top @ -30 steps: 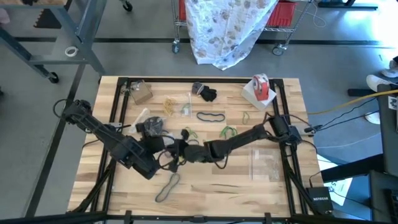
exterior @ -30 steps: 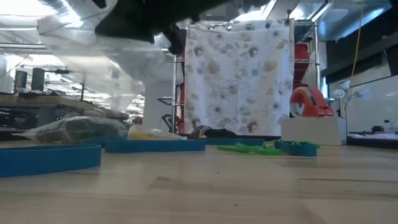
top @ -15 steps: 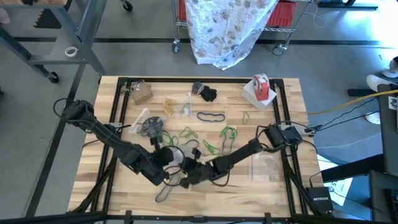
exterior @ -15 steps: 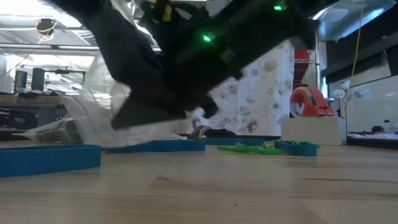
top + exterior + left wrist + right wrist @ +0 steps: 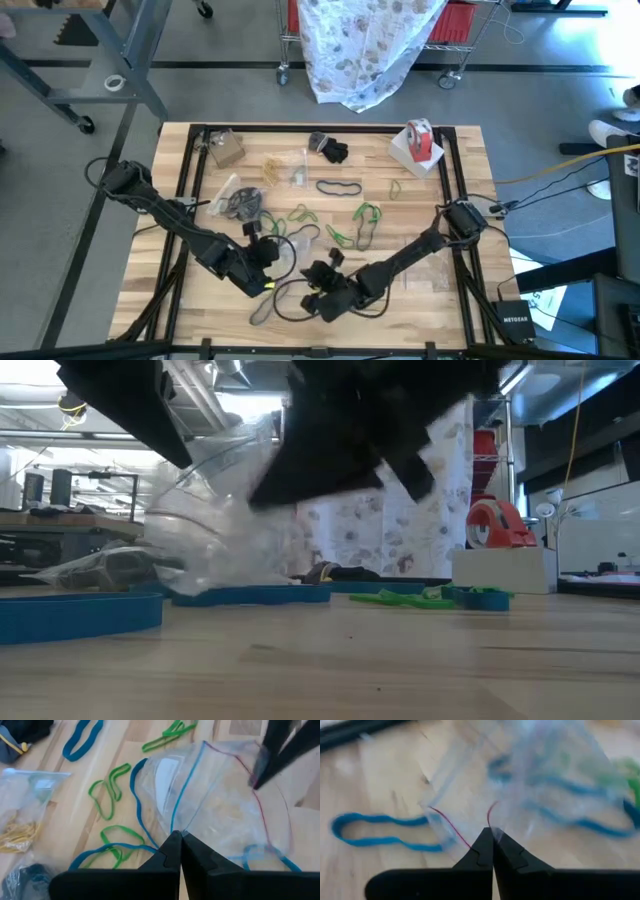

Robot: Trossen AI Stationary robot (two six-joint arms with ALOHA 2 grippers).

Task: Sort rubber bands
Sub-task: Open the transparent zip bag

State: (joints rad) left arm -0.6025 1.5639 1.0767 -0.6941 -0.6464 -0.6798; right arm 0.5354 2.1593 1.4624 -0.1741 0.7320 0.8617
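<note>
Grey floor [image 5: 560, 110], wooden worktop [image 5: 420, 310]; wire cart [image 5: 470, 30] behind draped with patterned cloth [image 5: 365, 45]; grey frame [image 5: 130, 70] at left.

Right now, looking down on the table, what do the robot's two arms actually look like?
Both are dark, nearly black, jointed arms built from slim tube-like links with bulkier blocks at the joints. Black cables loop alongside the left arm and the right arm. The left end effector and right end effector each end in two flat, dark, wedge-shaped fingers tapering to a point. A small yellow marking shows near the left wrist.
</note>
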